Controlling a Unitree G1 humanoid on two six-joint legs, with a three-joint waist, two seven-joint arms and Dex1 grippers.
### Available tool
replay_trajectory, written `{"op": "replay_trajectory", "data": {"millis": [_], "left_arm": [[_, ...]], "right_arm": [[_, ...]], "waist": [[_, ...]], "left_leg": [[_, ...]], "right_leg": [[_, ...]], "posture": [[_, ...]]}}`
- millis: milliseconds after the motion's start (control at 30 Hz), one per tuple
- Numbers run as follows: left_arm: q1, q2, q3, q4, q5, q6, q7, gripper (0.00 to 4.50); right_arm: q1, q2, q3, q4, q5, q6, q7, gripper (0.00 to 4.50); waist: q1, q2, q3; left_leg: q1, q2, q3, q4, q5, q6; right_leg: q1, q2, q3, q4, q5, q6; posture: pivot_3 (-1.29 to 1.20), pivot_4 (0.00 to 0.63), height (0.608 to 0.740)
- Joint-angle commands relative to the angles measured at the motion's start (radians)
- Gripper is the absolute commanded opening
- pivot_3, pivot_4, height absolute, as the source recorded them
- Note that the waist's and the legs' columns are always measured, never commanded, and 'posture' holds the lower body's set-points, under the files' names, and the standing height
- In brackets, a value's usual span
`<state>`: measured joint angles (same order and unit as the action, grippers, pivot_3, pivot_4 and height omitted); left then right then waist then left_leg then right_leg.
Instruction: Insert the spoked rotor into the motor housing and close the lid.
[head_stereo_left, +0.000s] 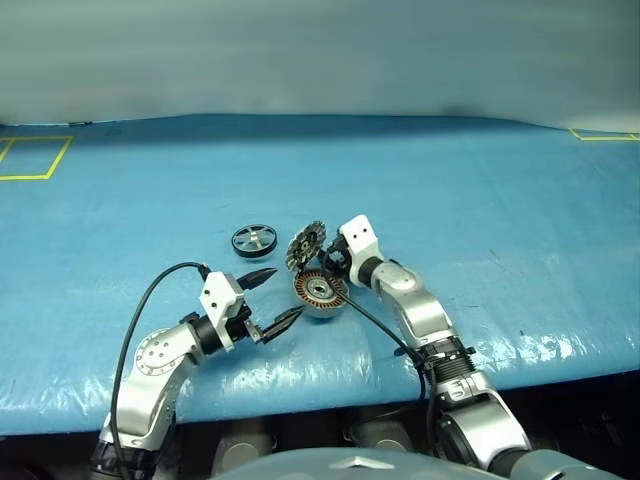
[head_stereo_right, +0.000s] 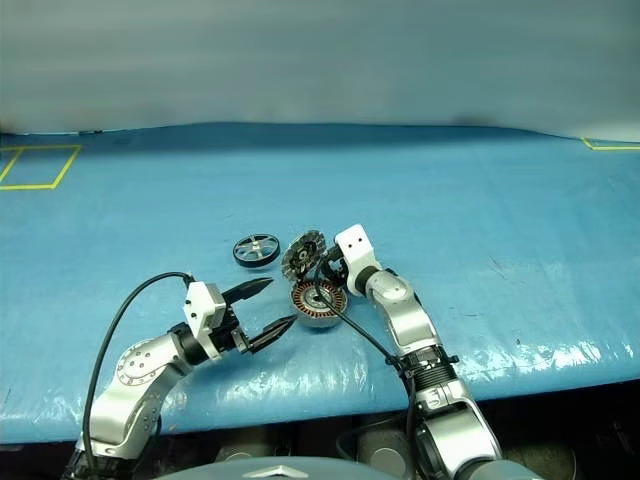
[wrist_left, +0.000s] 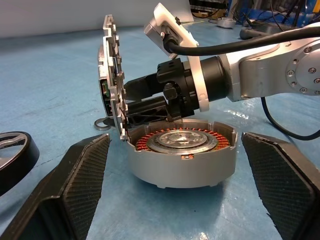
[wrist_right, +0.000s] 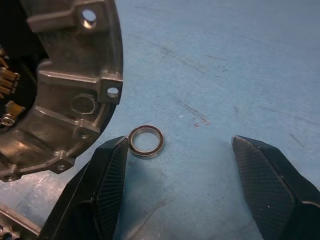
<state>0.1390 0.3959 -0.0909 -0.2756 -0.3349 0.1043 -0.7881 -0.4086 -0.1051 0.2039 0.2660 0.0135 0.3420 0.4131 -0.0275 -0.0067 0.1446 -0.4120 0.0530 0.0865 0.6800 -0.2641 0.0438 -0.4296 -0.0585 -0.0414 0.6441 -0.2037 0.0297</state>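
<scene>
Blue sheeting covered the whole worktop (head_stereo_left: 480, 180), with yellow tape marks at its far corners and plenty of bare room on every side of the parts. I saw the motor housing (head_stereo_left: 320, 292) sitting near the middle, copper windings showing, its lid (head_stereo_left: 306, 245) standing up on edge at the far left side of the casing. The spoked rotor (head_stereo_left: 254, 240) lay flat on the sheet just left of the lid, apart from both arms.

My left gripper (head_stereo_left: 270, 298) hovered low just left of the housing, fingers spread wide and holding nothing; in its wrist view the casing sat squarely between the two fingertips but clear of them. My right gripper (wrist_right: 177, 150) reached in from the right, beyond the housing, up against the back of the raised lid. Its fingers stood apart and empty, one fingertip (wrist_right: 114, 160) close beside the lid's studded face. A thin metal ring (wrist_right: 146, 140) lay on the sheet beyond that fingertip, near the lid's rim.
</scene>
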Motion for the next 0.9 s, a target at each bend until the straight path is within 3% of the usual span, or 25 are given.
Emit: {"op": "replay_trajectory", "data": {"millis": [33,500,667,900], "left_arm": [[-0.003,0.01,0.002,-0.027,-0.018,0.005,-0.008,4.5],[-0.008,0.014,-0.013,-0.044,-0.025,0.023,-0.017,4.5],[-0.016,0.019,-0.016,-0.04,-0.034,0.03,-0.029,4.5],[0.01,0.04,0.006,-0.031,-0.048,0.033,-0.042,4.5]], "right_arm": [[0.012,-0.013,0.031,-0.067,-0.015,0.043,0.018,3.46],[0.128,-0.057,-0.067,-0.397,0.111,0.116,0.044,3.46],[0.175,-0.207,-0.068,-0.554,0.152,0.22,0.15,3.46],[0.298,-0.397,-0.129,-0.698,0.331,0.297,0.351,3.46]], "waist": [[0.0,0.0,0.0],[0.006,0.001,0.001],[0.013,0.001,0.001],[0.016,0.001,0.001]], "left_leg": [[0.0,0.0,0.0,0.0,0.0,0.0],[-0.001,0.0,0.0,0.0,0.0,0.0],[-0.002,-0.001,-0.001,0.0,0.0,0.0],[-0.002,-0.001,-0.001,0.0,-0.001,0.001]], "right_leg": [[0.0,0.0,0.0,0.0,0.0,0.0],[-0.001,-0.001,0.0,0.0,-0.002,0.003],[-0.001,-0.001,-0.001,-0.001,-0.002,0.003],[-0.001,-0.002,-0.001,-0.002,-0.002,0.003]], "posture": [[0.0,0.15,0.74],[0.0,0.15,0.74],[0.0,0.15,0.74],[0.0,0.15,0.74]]}}
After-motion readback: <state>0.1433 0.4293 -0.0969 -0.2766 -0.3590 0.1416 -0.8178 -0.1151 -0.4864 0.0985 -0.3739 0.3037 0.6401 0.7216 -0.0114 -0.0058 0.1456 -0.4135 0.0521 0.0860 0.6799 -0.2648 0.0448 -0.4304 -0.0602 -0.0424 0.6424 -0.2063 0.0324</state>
